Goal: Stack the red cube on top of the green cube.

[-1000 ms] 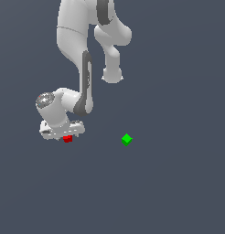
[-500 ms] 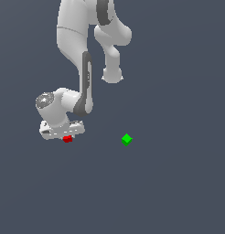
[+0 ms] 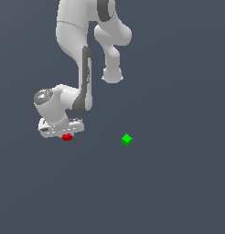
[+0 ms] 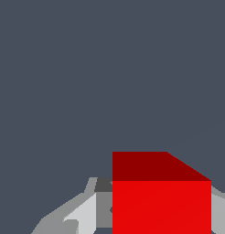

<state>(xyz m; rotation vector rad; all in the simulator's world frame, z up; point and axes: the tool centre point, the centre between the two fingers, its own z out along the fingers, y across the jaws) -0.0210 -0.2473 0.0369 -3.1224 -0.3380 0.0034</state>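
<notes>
The red cube [image 3: 66, 137] sits directly under the hand of my gripper [image 3: 66, 135], at the exterior view's left. In the wrist view the red cube [image 4: 161, 201] fills the gap between the fingers, and a grey finger [image 4: 103, 205] presses against each of its sides. My gripper [image 4: 161, 215] is shut on it. The green cube [image 3: 126, 139] rests corner-on on the floor, off to the exterior view's right of the gripper and well apart from it. It is out of the wrist view.
A plain dark grey floor [image 3: 178, 192] lies all around. The white arm [image 3: 82, 68] rises above the gripper, with its elbow link [image 3: 112, 73] hanging over the space between the two cubes.
</notes>
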